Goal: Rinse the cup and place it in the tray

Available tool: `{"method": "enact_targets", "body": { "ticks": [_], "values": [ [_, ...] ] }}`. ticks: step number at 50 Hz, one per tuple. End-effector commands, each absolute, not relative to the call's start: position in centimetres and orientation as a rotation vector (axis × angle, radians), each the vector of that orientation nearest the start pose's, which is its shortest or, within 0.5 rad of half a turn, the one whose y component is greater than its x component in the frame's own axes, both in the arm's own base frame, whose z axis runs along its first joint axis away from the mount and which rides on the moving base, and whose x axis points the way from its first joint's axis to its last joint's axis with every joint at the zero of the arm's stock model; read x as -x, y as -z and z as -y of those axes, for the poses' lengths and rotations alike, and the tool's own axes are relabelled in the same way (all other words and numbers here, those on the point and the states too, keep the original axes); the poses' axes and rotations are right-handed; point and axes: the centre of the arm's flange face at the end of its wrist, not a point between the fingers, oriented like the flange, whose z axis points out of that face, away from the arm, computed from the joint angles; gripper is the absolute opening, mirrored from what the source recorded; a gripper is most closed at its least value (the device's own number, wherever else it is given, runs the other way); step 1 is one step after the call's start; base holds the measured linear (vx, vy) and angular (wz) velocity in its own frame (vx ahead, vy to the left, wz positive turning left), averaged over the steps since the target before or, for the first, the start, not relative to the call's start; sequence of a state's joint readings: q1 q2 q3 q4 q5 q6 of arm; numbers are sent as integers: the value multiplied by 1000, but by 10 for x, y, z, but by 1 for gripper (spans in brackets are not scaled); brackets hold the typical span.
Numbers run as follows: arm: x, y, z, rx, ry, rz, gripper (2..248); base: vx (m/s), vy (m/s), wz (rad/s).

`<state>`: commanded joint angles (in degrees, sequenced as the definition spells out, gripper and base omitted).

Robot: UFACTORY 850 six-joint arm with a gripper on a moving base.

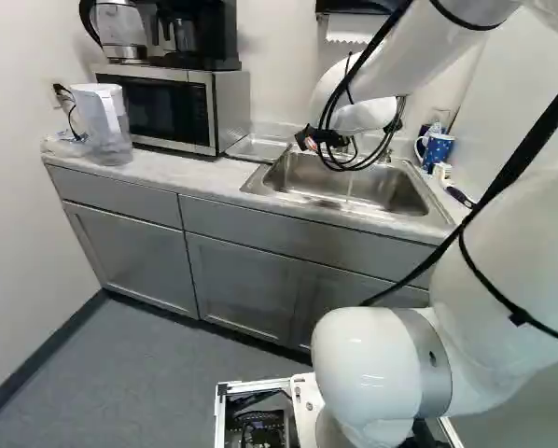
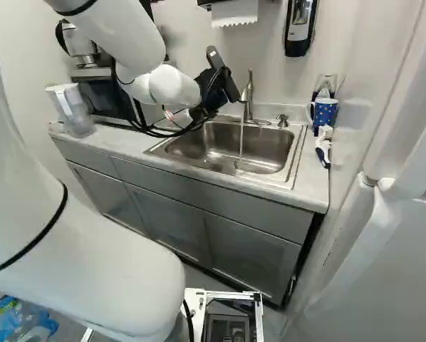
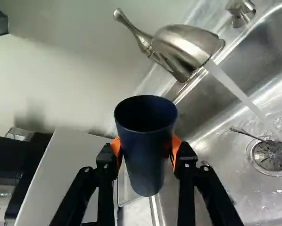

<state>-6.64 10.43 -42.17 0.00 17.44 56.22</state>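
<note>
Below your pincer lie the sink and, partly hidden, the tray. The tap stands ahead. The pincer grips the cup, its fingers parted the cup's width. To rinse, likely your step, ease it upright under the stream, then tip it out.

Dark navy cup, orange pads, blue mug speckled with pale dots, grey cabinets, white arm

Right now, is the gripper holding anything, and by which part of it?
The dark blue cup, held by its sides, below the rim, between the orange pads.
</note>
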Motion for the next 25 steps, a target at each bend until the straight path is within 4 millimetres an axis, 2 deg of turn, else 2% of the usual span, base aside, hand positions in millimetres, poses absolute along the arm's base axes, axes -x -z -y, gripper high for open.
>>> {"method": "enact_targets", "body": {
  "ticks": [25],
  "values": [
    [-441,-577,51,2127,1557,-943,121,0,0,0]
  ]
}}
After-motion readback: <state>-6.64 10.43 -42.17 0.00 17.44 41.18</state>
